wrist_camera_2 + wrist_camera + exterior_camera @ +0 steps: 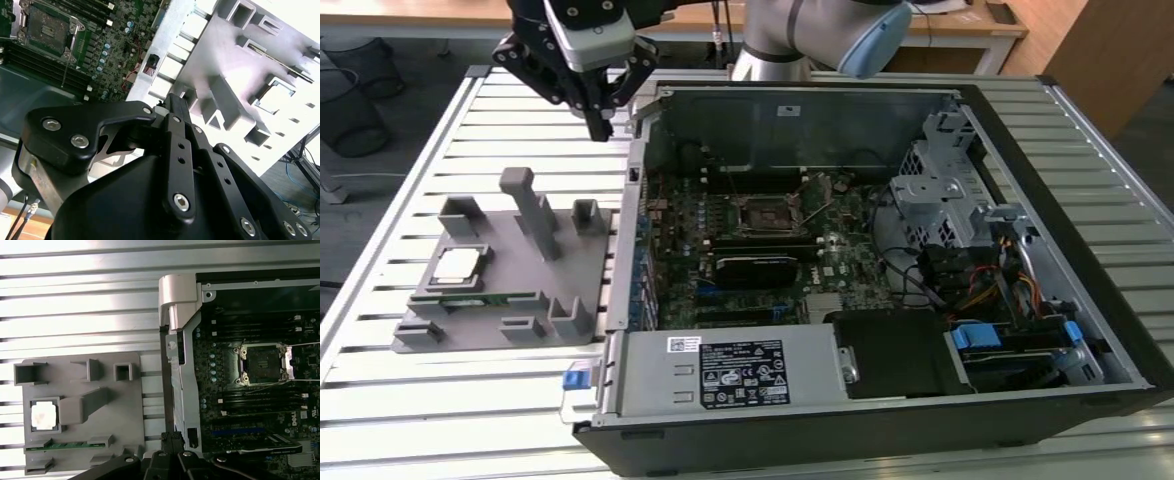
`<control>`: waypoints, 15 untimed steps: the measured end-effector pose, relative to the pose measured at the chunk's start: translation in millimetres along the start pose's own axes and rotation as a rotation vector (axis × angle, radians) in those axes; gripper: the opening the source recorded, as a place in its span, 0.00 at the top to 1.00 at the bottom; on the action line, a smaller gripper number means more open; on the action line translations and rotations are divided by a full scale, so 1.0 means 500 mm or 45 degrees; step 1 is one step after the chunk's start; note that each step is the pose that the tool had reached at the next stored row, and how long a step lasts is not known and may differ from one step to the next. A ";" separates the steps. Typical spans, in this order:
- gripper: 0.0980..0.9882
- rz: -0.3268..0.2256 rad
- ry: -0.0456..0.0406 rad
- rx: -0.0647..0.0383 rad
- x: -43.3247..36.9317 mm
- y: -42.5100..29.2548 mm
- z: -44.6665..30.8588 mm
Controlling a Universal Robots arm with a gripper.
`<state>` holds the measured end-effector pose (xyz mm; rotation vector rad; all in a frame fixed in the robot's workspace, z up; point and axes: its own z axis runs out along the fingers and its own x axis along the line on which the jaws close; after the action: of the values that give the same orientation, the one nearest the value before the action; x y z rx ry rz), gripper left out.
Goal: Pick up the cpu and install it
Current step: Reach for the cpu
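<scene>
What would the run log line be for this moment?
claw: shut, empty, hovering by computer case corner | cpu: seated in gray fixture, untouched | motherboard socket: empty

a slatted metal worktop [454, 400] carries two things in the exterior view: a grey moulded holder [467, 325] at nine o'clock, and just beside it an open computer case [854, 430] toward three o'clock.
</scene>
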<state>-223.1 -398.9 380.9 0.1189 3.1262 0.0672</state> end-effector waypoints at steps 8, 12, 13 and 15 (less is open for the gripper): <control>0.99 0.000 0.001 0.000 0.010 -0.001 0.002; 0.99 0.000 0.001 0.000 0.014 -0.001 0.002; 0.99 0.000 0.001 0.000 0.015 -0.001 0.003; 0.99 0.000 0.001 0.000 0.017 -0.001 0.003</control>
<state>-231.6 -398.9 379.4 0.1190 3.1273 0.0671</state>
